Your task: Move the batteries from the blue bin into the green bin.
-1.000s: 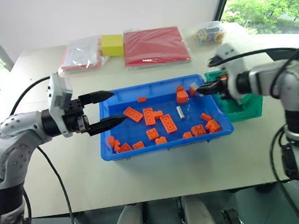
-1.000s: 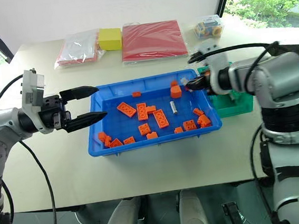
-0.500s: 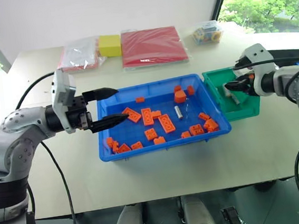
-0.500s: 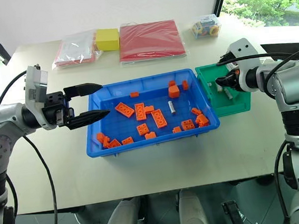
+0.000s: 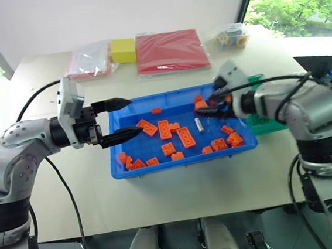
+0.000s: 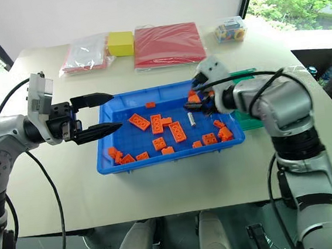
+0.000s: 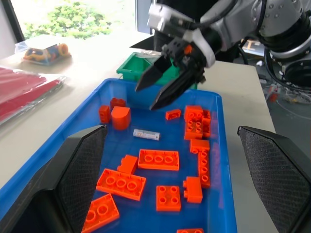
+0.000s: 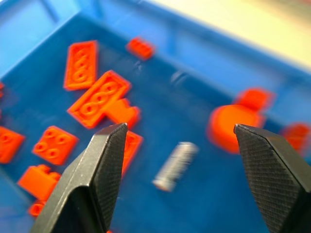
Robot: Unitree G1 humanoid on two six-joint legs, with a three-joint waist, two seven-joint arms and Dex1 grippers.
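- Presently, the blue bin (image 5: 158, 166) sits mid-table, holding scattered orange bricks (image 5: 186, 136) and one battery (image 5: 200, 125).
- Battery: lying flat on the bin floor in the right half, between a long brick and the right-hand cluster of bricks; touching no brick. In the right wrist view it lies between that gripper's two fingertips in the frame, below them and not in contact.
- Right gripper (image 5: 207, 108): over the bin's far right corner, angled down toward the battery, fingers apart, nothing held.
- Left gripper (image 5: 133, 116): level at the bin's left edge, pointing right across the rim; fingers wide apart, nothing between them. One finger (image 5: 117, 104) is over the far left corner, the other over the left wall.
- Green bin (image 6: 249, 119): just beside the blue bin's right end, mostly hidden behind the right arm; contents cannot be told.
- Far table edge: a clear bag (image 5: 91, 60), yellow block (image 5: 124, 49), red sheet pack (image 5: 171, 51), and a small clear box of toys (image 5: 233, 36), well apart from the bins.
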